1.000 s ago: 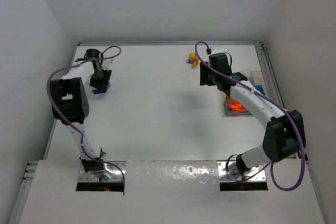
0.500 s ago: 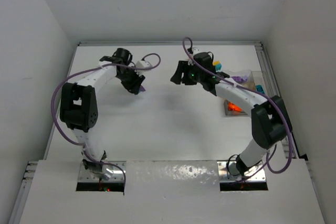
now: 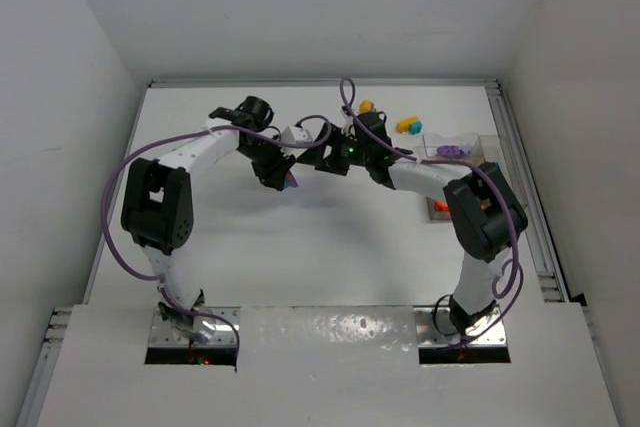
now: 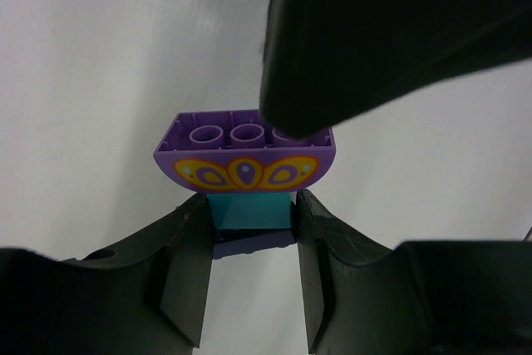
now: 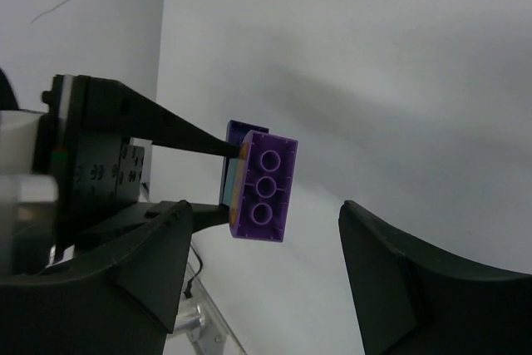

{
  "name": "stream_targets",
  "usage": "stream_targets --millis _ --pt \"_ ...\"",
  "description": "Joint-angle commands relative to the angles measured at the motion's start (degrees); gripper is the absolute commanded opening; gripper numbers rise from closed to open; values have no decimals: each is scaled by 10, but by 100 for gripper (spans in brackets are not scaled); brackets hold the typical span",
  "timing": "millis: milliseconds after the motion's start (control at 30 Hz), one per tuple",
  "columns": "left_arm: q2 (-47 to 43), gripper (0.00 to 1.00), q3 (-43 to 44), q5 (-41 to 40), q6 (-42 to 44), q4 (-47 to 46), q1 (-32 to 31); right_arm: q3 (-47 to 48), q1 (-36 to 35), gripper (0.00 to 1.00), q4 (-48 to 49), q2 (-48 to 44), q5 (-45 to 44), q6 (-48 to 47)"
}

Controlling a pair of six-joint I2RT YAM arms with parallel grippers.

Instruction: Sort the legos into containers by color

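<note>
Left tool (image 3: 285, 177) is clenched on the teal brick (image 4: 249, 209) in the middle of a small stack, held up off the counter (image 3: 330, 247) about mid-span. The purple brick (image 4: 246, 151) with the yellow butterfly print sits on top, hollow underside out and clear of the fingers. My read is that's deliberate: grip the middle, leave the top piece exposed for the other arm.

Right tool (image 3: 318, 159) is nose to nose with it and released. The jaws stand wide either side of the purple brick, with gaps both sides in the right wrist view. One finger overlaps the brick's corner in the left wrist view, and I can't tell if it touches.

I judge this is a two-arm split: the left holds the stack steady while the right closes and pulls purple off teal. The risk is a skewed pinch twisting the whole stack out of the left grip.

Further right, the container (image 3: 478, 142) already has purple pieces (image 3: 452, 150) in one compartment. At the far edge a yellow lego (image 3: 367, 105) and a yellow-and-teal clump (image 3: 408, 126) are unsorted.
</note>
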State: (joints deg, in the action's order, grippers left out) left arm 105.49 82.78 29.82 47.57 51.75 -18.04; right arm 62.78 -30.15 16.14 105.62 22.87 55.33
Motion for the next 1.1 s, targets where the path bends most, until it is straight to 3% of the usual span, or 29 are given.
stream_targets --millis 0,367,500,633,733,1067 --pt "-25 0 23 35 18 5 -8 8 -14 70 50 15 30 34" --pt "-27 0 33 37 17 5 -9 40 -39 70 61 73 52 57" --pt "-26 0 33 37 17 3 -9 30 -39 64 77 72 56 65" --pt "-24 0 33 38 18 5 -9 20 -39 49 112 75 61 87" --pt "-22 0 29 36 20 6 -9 19 -39 31 130 81 66 101" --pt "-24 0 21 26 11 2 -9 9 -33 1 134 74 71 108"
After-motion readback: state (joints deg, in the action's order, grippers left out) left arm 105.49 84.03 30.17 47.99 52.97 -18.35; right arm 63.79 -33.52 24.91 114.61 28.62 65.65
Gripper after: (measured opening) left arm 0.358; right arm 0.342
